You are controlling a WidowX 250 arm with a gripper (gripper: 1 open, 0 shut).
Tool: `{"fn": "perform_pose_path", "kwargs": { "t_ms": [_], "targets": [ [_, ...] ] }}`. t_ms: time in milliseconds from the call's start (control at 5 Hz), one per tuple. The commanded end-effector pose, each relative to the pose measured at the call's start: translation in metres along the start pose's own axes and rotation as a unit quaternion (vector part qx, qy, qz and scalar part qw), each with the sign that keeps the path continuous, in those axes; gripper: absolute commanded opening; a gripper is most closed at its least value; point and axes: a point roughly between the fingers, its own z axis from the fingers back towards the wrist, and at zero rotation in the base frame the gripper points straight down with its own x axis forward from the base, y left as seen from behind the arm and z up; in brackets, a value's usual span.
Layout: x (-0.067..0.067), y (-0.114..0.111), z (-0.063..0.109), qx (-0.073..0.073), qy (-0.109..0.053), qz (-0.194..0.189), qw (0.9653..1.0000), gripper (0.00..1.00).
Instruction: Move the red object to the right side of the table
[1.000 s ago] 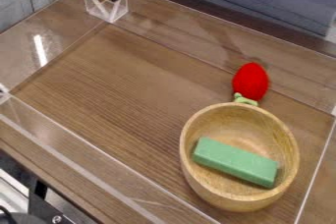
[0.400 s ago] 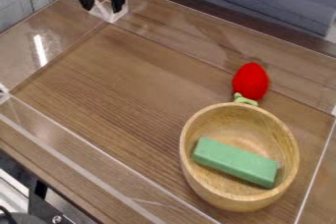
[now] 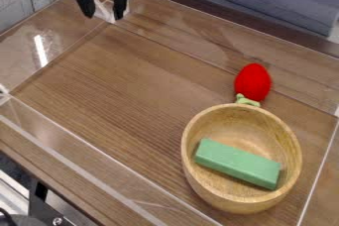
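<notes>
One view looks down at an angle across a brown wood-grain counter (image 3: 133, 91) that fills most of the picture and is edged by low clear acrylic walls (image 3: 40, 52). A pale planked backdrop runs behind its far edge. Next in size, a round light wooden bowl (image 3: 199, 136) sits at the lower right, close to the right-hand wall. Inside it lies a green rectangular block (image 3: 239, 164), flat on the bowl's floor and angled slightly. At the top left, over the far left corner of the counter, is the robot's dark hand (image 3: 101, 8), pointing downward, its two fingers spread wide with nothing between them. It is far from every object on the counter. Smallest is the red object (image 3: 252, 80), a bright rounded toy shaped like a strawberry. It lies on the bare wood on the right side of the picture, just beyond the bowl's far rim, with its little green leafy end pointing toward the bowl and very near or touching the rim. It is well apart from the hand, which is across the counter on the opposite side.
</notes>
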Motion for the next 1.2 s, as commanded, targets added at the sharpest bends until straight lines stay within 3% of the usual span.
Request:
{"fn": "perform_pose_path", "kwargs": {
  "t_ms": [0, 400, 800, 1000],
  "targets": [
    [0.010, 0.001, 0.012, 0.003, -0.030, 0.010, 0.9995, 1.00],
    [0.013, 0.007, 0.039, -0.010, -0.037, 0.014, 0.9991, 1.00],
    [0.019, 0.007, 0.045, -0.014, -0.049, 0.032, 0.9982, 1.00],
    [0.019, 0.002, 0.057, -0.014, -0.054, 0.031, 0.9979, 1.00]
  ]
}}
